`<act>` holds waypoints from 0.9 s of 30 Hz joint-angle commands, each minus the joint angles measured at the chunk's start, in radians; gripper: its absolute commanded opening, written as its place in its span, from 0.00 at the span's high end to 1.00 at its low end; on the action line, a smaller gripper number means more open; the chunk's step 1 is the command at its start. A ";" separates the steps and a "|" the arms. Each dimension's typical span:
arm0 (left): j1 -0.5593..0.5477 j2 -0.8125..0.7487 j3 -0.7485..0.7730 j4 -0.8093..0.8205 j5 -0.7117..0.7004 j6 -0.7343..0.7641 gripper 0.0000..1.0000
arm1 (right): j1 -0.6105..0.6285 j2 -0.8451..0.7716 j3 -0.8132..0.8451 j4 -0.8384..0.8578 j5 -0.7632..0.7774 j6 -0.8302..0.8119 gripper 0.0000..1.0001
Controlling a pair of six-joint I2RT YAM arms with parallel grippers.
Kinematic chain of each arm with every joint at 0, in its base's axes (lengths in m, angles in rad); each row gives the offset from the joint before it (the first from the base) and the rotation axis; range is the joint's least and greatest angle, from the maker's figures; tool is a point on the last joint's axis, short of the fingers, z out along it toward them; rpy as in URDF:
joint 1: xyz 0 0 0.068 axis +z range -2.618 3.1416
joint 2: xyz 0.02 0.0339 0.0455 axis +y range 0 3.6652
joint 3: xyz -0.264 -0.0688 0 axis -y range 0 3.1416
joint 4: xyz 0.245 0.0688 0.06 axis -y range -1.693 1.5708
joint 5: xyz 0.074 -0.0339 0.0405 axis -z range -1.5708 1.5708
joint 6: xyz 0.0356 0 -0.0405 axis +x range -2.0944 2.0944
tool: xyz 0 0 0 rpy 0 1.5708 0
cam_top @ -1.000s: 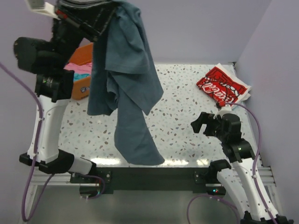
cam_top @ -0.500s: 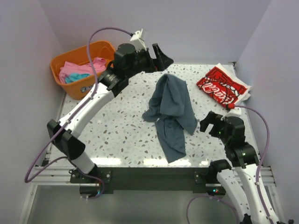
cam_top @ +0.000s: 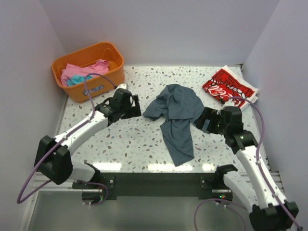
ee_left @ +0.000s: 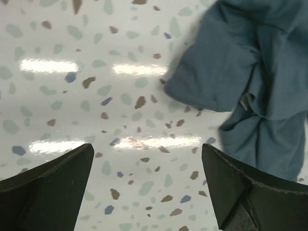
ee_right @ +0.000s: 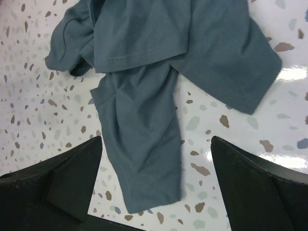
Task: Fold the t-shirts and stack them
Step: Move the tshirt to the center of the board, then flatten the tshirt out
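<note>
Slate-blue t-shirt (cam_top: pixel 175 115) lies crumpled on the table (cam_top: pixel 120 144), between the two claws: just ahead of the left gripper (cam_top: pixel 131 106) and directly below the right gripper (cam_top: pixel 204 120). Both jaw pairs stand spread apart, gripping no cloth.

Slate-blue t-shirt (cam_top: pixel 177 118) crumpled mid-table, red t-shirt (cam_top: pixel 228 86) far-right

Matt cloth t-shirt (cam_top: pixel 177 115) on glossy speckled table (cam_top: pixel 130 139).

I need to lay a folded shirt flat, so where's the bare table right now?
Bare: the near-left table between the left arm and slate-blue shirt, and the far strip between orange basket and red shirt. Crowded around the right tool.
</note>
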 commanded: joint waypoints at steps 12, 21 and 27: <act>0.190 0.275 -0.033 0.420 0.374 0.020 0.17 | 0.184 0.682 0.251 0.286 0.037 0.020 0.01; 0.190 0.481 0.060 0.484 0.480 -0.003 0.43 | 0.313 0.975 0.483 0.257 0.160 0.019 0.02; 0.183 0.541 0.101 0.501 0.522 -0.006 0.71 | 0.351 1.067 0.538 0.225 0.298 0.016 0.01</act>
